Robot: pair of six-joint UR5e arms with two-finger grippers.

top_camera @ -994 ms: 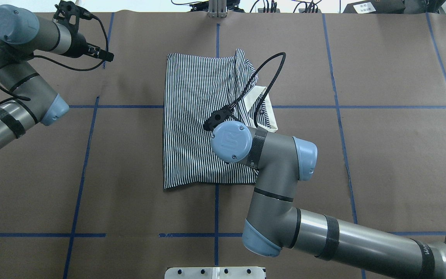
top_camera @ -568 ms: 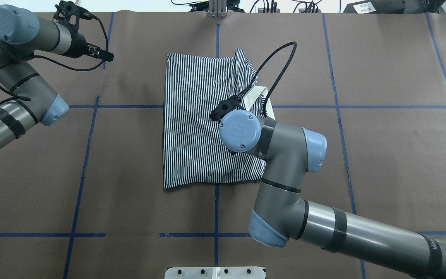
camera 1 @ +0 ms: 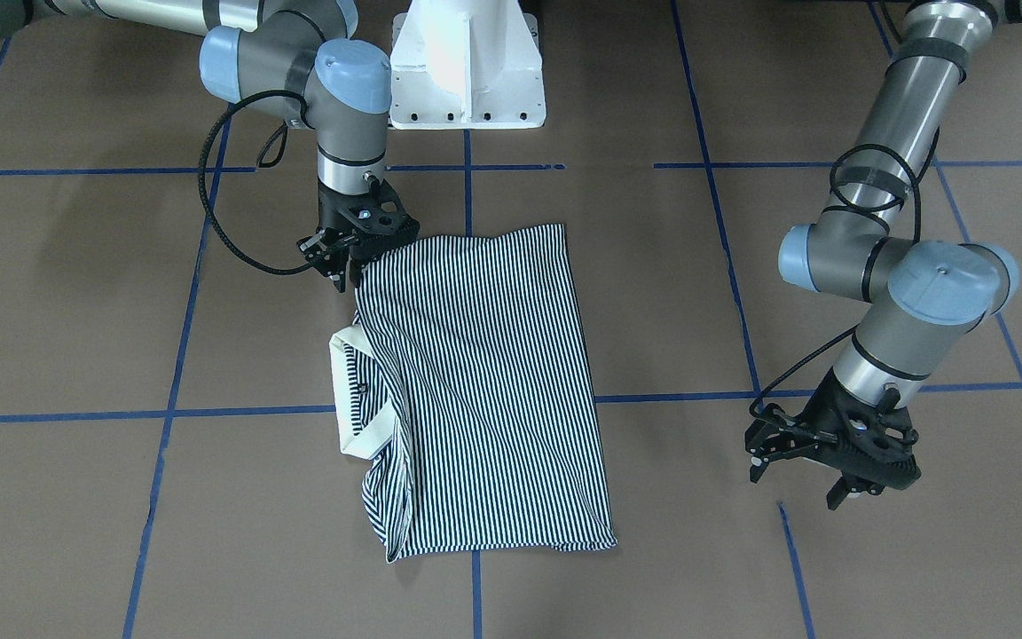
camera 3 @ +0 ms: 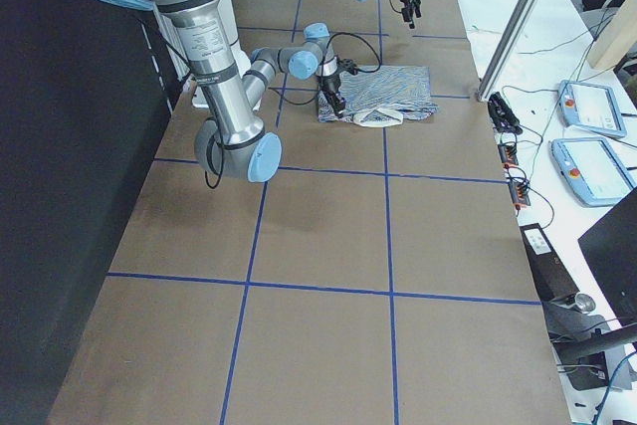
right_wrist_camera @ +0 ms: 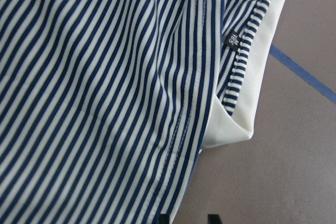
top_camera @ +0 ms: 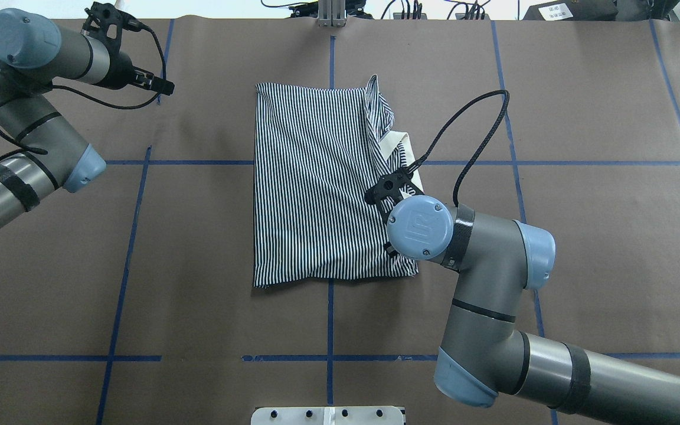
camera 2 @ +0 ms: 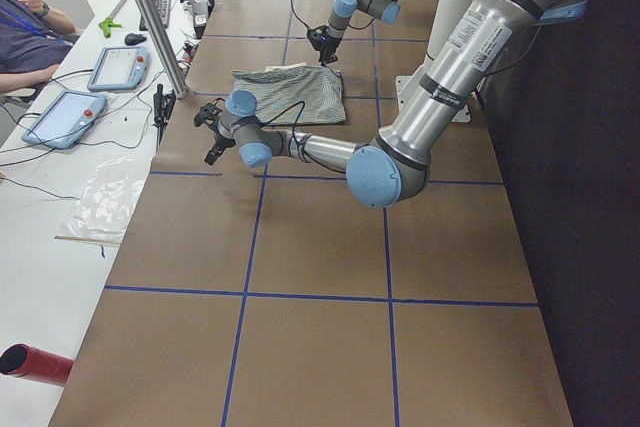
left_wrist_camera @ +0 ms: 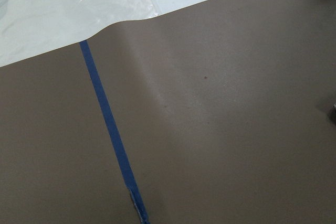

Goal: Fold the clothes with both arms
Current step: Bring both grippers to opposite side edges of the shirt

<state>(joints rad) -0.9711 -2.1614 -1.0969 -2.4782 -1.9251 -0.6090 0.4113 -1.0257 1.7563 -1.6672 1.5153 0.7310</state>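
Low on the right of the front-facing view, the left tool [camera 1: 795, 484] is hanging over bare bench [camera 1: 76, 497] with its fingers apart, probably waiting out of the way. In the centre, the striped polo shirt [camera 1: 493, 390] is lying as a folded rectangle, its cream collar [camera 1: 338, 342] sticking out on the left. At the upper left corner, the right tool [camera 1: 347, 271] seems to be letting go of the cloth edge, probably after straightening it. A dark neck tag [right_wrist_camera: 231, 39] is showing writing too small to read. The wrist cap [top_camera: 419, 227] is carrying a UR mark.
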